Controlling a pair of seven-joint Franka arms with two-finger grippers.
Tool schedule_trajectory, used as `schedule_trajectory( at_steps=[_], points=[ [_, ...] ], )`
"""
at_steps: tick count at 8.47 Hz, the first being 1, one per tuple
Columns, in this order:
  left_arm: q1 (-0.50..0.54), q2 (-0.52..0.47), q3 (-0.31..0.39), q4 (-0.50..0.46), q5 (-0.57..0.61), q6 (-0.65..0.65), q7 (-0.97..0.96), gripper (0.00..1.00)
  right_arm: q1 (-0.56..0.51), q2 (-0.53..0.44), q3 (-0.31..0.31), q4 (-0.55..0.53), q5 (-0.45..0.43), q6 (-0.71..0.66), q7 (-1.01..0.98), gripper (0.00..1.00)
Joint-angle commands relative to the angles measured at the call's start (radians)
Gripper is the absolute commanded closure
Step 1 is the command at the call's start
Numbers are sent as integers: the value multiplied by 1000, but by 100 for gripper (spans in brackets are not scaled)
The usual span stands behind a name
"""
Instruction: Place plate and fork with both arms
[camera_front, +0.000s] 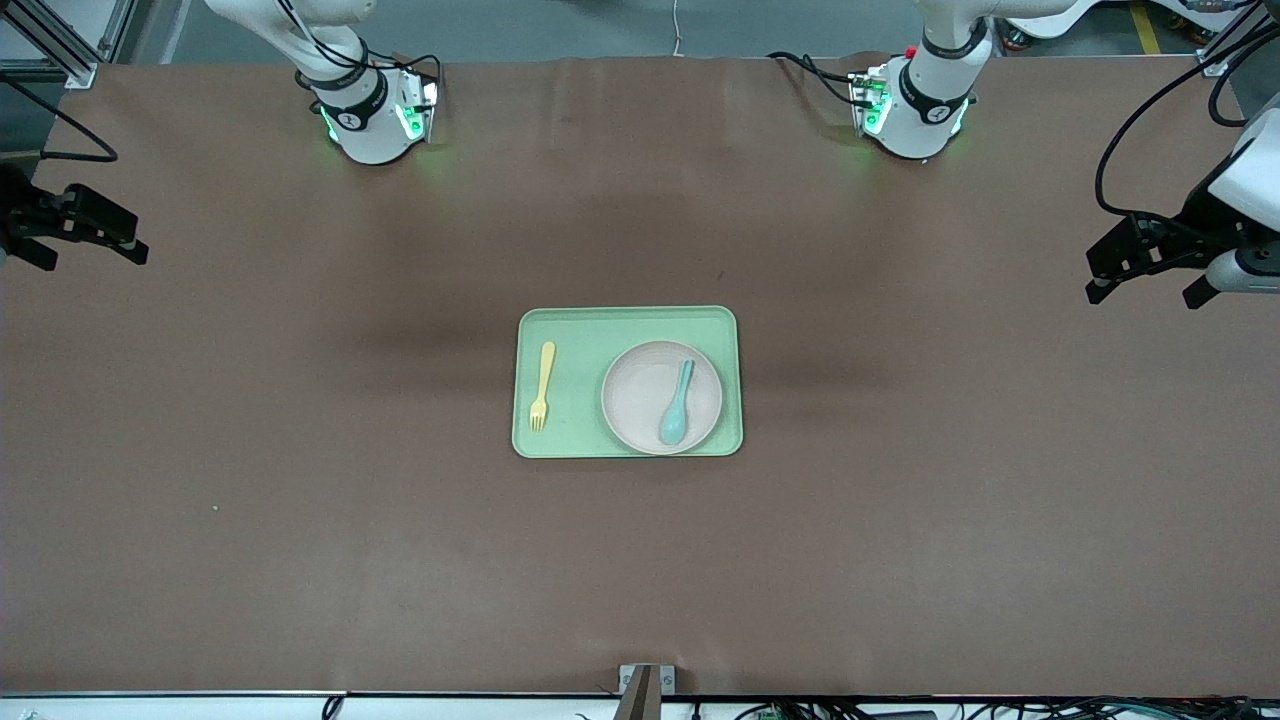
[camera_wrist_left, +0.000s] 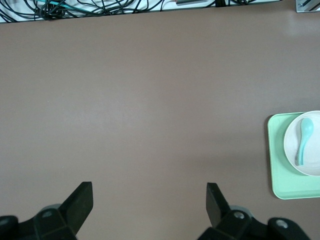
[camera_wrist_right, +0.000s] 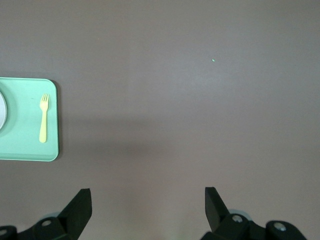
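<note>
Nearest the front camera lies bare brown worktop (camera_front: 300, 560), with one tiny pale green speck (camera_front: 215, 509) toward my right arm's end. Farther in, at the middle, sits the light green rectangular plastic tray (camera_front: 628, 325). On it the round, shallow cream-beige plastic plate (camera_front: 640, 385) fills the half toward my left arm's end, and a teal-blue plastic spoon (camera_front: 676, 404) lies in the plate, bowl end nearer the camera. The small pale yellow plastic fork (camera_front: 542, 385) lies flat on the tray's bare half toward my right arm's end, apart from the plate, tines nearer the camera.

My right hand (camera_front: 80, 232) waits over the worktop's edge at its own end, fingers spread wide and holding nothing. My left hand (camera_front: 1150, 265) hangs the same way over its end, also spread and empty. Both are well apart from the tray.

Along the farthest edge my two white arm bases (camera_front: 375, 115) glow green.
</note>
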Motion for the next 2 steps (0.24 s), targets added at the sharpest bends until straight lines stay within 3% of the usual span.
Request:
schedule_trajectory(
  at_steps=[1, 2],
  points=[
    [-2, -15, 2, -3, 19, 3, 4, 0, -6, 6, 21, 5, -13, -4, 2, 0],
    [-1, -15, 2, -3, 16, 4, 4, 0, -1, 8, 21, 5, -13, -4, 2, 0]
  ],
)
